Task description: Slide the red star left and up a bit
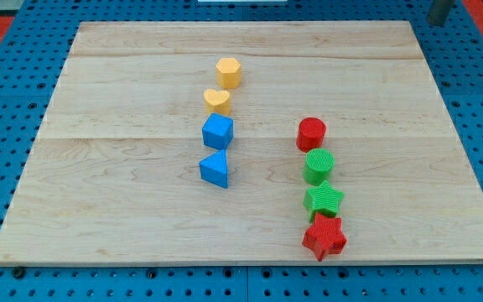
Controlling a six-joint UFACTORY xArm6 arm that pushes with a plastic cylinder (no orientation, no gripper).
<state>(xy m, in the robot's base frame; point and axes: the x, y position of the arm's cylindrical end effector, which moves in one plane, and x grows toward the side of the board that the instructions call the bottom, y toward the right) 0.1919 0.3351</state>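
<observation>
Now the red star (324,237) lies at the board's (124,226) 5 o'clock edge, touching the green star (324,200) at its 12 o'clock, and my tip is visible at the view's top right.

My tabletop (141,67) is brightly and evenly lit, the pale wood showing its grain without harsh glare. Shadows are short and soft, hugging the base of each block, as under the red star (324,237) at the view's bottom. Colours are saturated and focus is reasonably sharp across the board, softening slightly toward the view's top. The board's edges narrow toward the view's top. My tip shows at the view's top right.
</observation>
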